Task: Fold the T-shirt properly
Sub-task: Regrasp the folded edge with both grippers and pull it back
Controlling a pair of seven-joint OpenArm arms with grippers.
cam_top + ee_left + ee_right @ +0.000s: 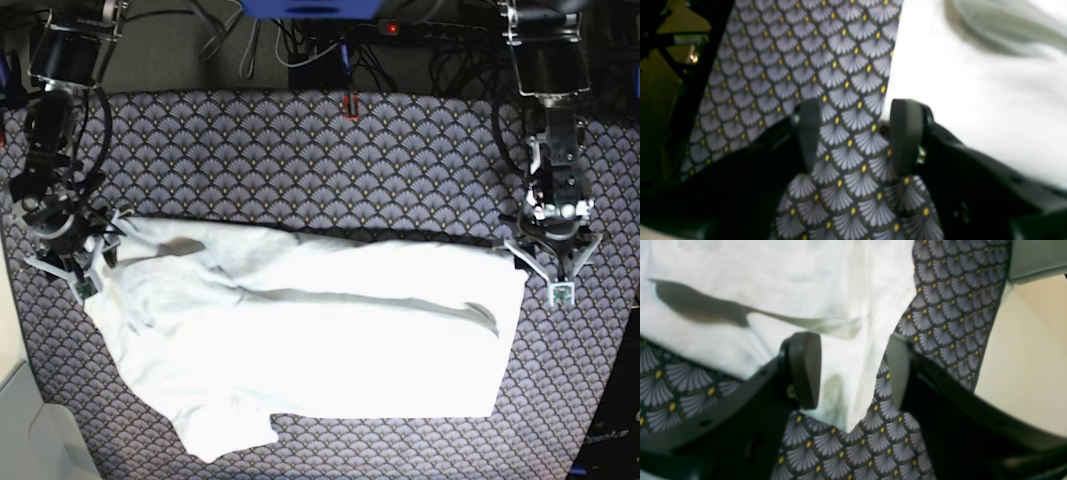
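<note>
The white T-shirt (330, 340) lies spread out and creased across the table, with a fold ridge running along its middle. At the shirt's right edge my left gripper (553, 268) points down. In the left wrist view the left gripper (857, 110) is open over bare tablecloth, and the T-shirt (973, 93) lies just right of its right finger. At the shirt's upper left corner is my right gripper (88, 262). In the right wrist view the right gripper (850, 340) is open, and a corner of the T-shirt (773, 280) lies on the table below its fingers.
A dark tablecloth (300, 160) with a grey fan pattern and yellow dots covers the table. Cables and a power strip (440, 30) run along the back edge. A small red object (349, 105) sits at the back middle. The table's left edge (993, 323) is close to the right gripper.
</note>
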